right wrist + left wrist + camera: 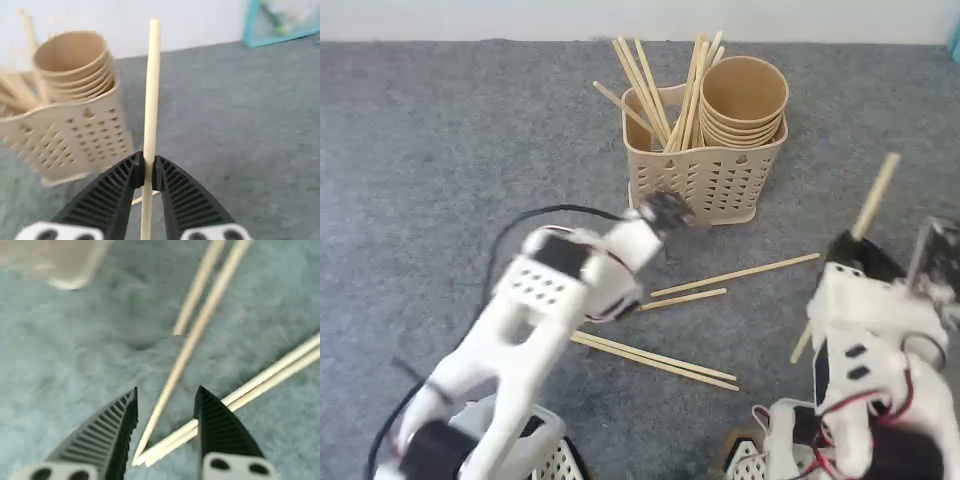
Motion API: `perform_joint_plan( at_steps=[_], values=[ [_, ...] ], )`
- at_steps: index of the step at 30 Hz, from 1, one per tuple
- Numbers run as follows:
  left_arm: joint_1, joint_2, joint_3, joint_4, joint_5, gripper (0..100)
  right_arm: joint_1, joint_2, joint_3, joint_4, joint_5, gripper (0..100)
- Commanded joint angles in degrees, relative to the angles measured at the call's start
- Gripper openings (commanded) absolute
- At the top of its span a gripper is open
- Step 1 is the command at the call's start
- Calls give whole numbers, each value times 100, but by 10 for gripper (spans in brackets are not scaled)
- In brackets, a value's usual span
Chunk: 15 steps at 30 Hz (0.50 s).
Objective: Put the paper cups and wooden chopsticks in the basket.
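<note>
Left wrist view: the left pincer (167, 390) hangs with jaws apart over loose chopsticks (190, 350) that lie between them on the carpet (440, 150). At the right, the right pincer (147, 161) is clamped on 1 raised chopstick (151, 90). Farther off, the basket (705, 175) holds stacked paper cups (745, 95) and chopsticks (655, 95).

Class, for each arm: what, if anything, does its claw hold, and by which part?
The right claw grips one wooden chopstick near its middle. The left claw is open over loose chopsticks, holding nothing.
</note>
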<state>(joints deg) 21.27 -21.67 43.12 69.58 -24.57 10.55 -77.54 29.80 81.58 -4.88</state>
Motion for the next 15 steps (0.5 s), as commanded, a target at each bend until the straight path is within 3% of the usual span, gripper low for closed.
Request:
perform_joint_plan(
  at_steps=[1, 6, 15],
  values=[
    [422, 633, -48, -475, -325, 173, 620, -576, 448, -391, 26, 8],
    [668, 1371, -75, -949, -378, 173, 1042, -1191, 1451, -927, 246, 8],
    [703, 1996, -92, -1468, -343, 147, 1112, -1666, 2259, -1314, 246, 8]
  ],
)
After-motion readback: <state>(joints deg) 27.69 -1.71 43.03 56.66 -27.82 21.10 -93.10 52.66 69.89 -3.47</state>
